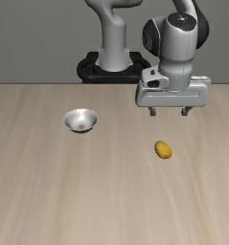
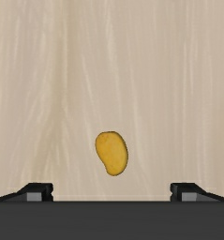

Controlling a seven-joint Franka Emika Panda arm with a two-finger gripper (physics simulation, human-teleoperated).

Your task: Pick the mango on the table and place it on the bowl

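The mango (image 1: pixel 163 150) lies near the middle of the bench (image 1: pixel 30 206), well apart from the bowl (image 1: pixel 80 120). The fingers (image 1: pixel 152 111) hang wide apart, empty, above it; an off-centre descent could roll the fruit away.

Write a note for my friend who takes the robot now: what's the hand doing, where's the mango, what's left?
Gripper: open, empty, hovering over the table near the mango.
Mango: lying on the table, untouched, apart from the bowl.
Bowl: empty, toward the exterior view's left.
Done: nothing grasped yet.
Left: lower, grip the mango, carry it to the bowl, release.
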